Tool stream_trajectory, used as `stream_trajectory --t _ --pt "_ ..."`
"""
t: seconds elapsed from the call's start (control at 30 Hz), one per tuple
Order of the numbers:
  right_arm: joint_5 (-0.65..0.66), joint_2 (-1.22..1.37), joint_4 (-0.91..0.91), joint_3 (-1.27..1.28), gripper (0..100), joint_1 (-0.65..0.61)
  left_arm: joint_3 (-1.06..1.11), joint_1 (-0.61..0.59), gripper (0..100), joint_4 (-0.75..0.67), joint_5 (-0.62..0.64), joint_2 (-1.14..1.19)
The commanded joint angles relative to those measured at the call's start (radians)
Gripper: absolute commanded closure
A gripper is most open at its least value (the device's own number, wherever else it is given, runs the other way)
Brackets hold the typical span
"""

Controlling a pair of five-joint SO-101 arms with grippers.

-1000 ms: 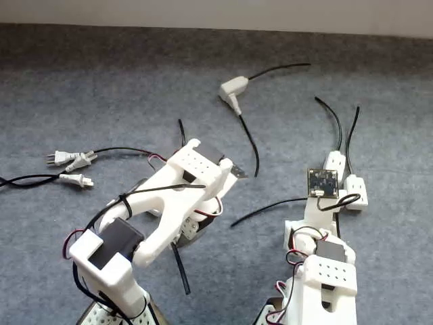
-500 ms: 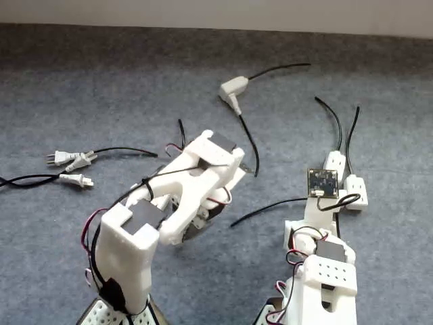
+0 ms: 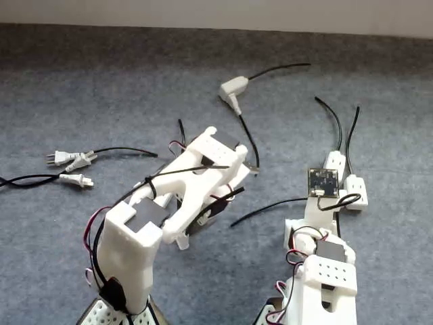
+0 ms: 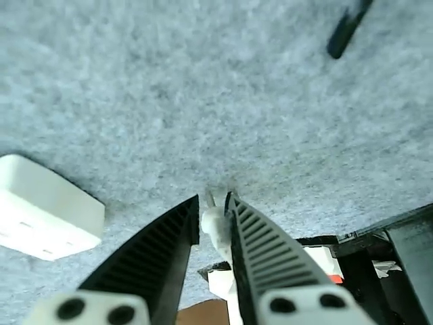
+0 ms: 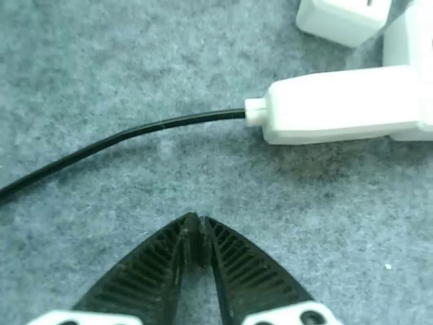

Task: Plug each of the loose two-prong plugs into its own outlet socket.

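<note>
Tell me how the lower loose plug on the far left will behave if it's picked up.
The plug looks small, so it is probably light. Its thin black cord lies in a loose curve, so it will likely flop and drag behind. Lying flat on the grey felt, it seems unlikely to roll.

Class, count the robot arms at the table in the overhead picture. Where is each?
2. The left arm is over the middle of the grey mat; the right arm is beside the white blocks. None seems hidden.

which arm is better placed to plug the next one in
Left. The left pincer grips a white plug, prongs forward, with a socket block close by. The right pincer is shut on nothing.
</note>
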Motion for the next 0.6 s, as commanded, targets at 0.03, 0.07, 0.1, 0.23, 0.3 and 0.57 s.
stream_trajectory --t 0.03,0.07,0.1,0.23,0.3,0.57 --pt "-0.008 0.002 -0.022 -0.005 99.1 -0.008 -0.033 -0.008 86 0.020 -0.006 -0.019" --pt "-0.008 0.002 -0.022 -0.005 99.1 -0.008 -0.047 -0.021 85 0.020 -0.006 -0.019" --pt "-0.008 0.002 -0.022 -0.005 99.1 -0.008 -0.067 -0.039 85 0.020 -0.006 -0.019" --pt "-0.008 0.002 -0.036 -0.005 99.1 -0.010 -0.196 -0.156 84 0.023 -0.006 -0.019" --pt "-0.008 0.002 -0.044 0.010 99.1 -0.010 -0.249 -0.211 82 0.025 -0.005 -0.019" --pt "-0.008 0.002 -0.056 0.022 99.1 -0.010 -0.239 -0.294 81 0.025 -0.005 -0.170"
